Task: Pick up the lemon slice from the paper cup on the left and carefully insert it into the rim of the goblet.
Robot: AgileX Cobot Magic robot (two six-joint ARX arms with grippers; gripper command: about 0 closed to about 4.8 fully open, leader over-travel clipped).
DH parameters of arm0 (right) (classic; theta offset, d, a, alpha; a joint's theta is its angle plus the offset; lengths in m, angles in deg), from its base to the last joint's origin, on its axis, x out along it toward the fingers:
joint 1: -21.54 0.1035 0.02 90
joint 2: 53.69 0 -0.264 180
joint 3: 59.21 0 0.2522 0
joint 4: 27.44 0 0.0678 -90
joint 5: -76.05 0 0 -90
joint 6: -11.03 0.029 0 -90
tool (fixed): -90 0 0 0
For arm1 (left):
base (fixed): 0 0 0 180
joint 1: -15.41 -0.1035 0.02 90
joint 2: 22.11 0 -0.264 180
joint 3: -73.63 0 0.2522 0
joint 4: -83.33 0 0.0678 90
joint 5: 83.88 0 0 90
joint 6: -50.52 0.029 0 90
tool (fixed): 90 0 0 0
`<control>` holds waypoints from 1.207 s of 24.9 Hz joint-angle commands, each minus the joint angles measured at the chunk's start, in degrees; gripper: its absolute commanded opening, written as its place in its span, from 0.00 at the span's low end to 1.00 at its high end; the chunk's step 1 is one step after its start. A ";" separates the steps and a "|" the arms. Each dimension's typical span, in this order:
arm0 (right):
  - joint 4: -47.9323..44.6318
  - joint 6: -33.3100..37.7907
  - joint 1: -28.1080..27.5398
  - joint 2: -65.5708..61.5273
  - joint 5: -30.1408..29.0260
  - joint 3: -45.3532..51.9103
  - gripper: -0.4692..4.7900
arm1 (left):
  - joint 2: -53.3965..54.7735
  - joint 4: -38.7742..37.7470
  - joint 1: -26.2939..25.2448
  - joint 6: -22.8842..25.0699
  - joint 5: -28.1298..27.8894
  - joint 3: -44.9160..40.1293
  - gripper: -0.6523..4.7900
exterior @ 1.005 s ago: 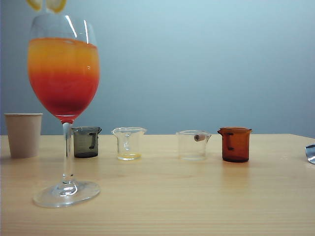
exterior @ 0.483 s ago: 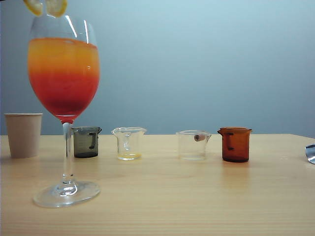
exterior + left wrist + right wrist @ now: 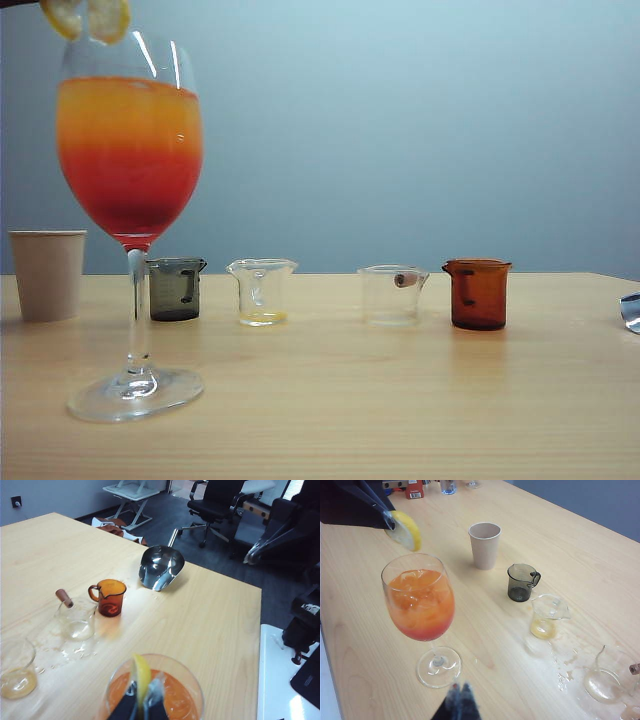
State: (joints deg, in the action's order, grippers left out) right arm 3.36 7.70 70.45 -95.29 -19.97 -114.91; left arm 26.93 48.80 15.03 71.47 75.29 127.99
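Note:
The goblet (image 3: pixel 130 150) stands at the front left with its orange-to-red drink. Just above its rim hangs the lemon slice (image 3: pixel 90 18), held edge-on over the drink. My left gripper (image 3: pixel 145 700) is shut on the lemon slice (image 3: pixel 141 677), and its dark fingers (image 3: pixel 375 505) reach in nearly level from the side. I cannot tell whether the slice (image 3: pixel 406 530) touches the rim. The paper cup (image 3: pixel 47 275) stands behind the goblet at the far left. My right gripper (image 3: pixel 459 689) hovers well above the table, shut and holding nothing.
Behind the goblet runs a row of beakers: dark grey (image 3: pixel 176 288), clear with yellow liquid (image 3: pixel 262 292), clear with a cork-like stub (image 3: pixel 392 295) and amber (image 3: pixel 477 293). A metal scoop (image 3: pixel 160 567) lies at the far right. Spilled drops (image 3: pixel 560 662) wet the table.
The lemon slice has sunk a little toward the goblet's rim in my left gripper. Nothing else has moved.

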 commanded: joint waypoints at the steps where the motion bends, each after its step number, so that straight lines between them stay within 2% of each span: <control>1: -0.52 -0.11 -0.02 0.09 0.13 -0.39 0.08 | 0.02 -0.13 -0.57 0.15 0.87 -0.17 0.11; 15: -0.55 -0.11 -0.02 0.07 0.13 -0.39 0.08 | 0.42 -0.92 -0.48 0.39 2.93 -0.28 0.11; 17: -0.52 -0.11 -0.02 0.07 0.15 -0.39 0.08 | 1.40 -1.92 -0.48 2.10 3.06 -0.28 0.11; 25: -0.55 -0.11 -0.02 0.07 0.13 -0.39 0.08 | 2.10 -2.80 -0.48 3.17 2.84 -0.31 0.11; 30: -0.52 -0.11 -0.02 0.07 0.13 -0.39 0.08 | 2.16 -4.02 -0.48 5.84 2.67 -0.48 0.11</control>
State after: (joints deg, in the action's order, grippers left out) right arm 3.38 7.72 70.45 -95.29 -19.95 -114.91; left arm 29.09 44.97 14.50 76.30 77.56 127.64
